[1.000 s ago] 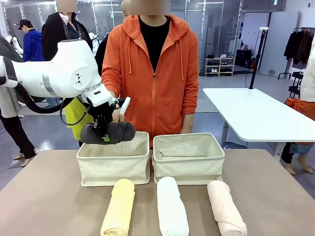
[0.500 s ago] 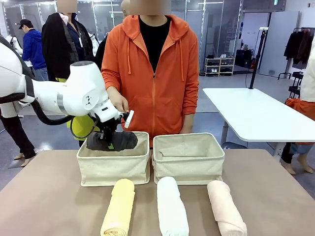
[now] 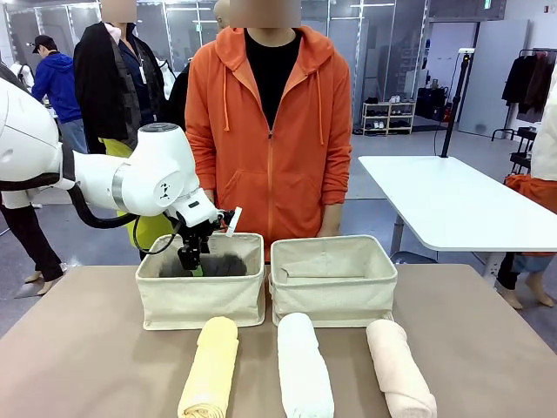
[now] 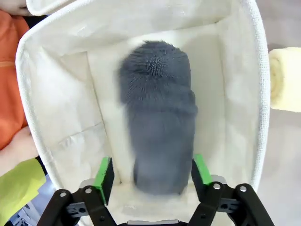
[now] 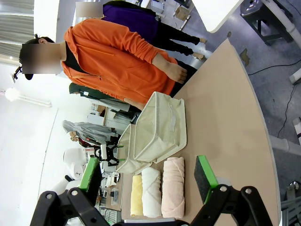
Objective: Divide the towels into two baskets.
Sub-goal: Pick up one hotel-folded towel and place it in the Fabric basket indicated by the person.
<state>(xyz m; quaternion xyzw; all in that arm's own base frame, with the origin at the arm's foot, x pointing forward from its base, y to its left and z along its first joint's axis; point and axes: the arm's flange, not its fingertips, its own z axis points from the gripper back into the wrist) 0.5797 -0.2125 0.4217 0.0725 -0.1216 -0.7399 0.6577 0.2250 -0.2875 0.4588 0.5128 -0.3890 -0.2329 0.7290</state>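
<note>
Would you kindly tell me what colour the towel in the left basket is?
The towel is dark grey, clearest in the left wrist view.

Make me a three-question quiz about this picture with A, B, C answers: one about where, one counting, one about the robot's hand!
1. Where is the dark grey towel?
A) in the left basket
B) on the floor
C) on a shelf

2. How many towels lie on the table?
A) one
B) three
C) five

3. How are the left gripper's jaws?
A) shut on a cup
B) shut on nothing
C) open, around the grey towel

Answers:
1 A: the left wrist view shows it inside the basket.
2 B: the yellow towel, white towel and pink towel lie in a row.
3 C: a gap shows beside the towel.
</note>
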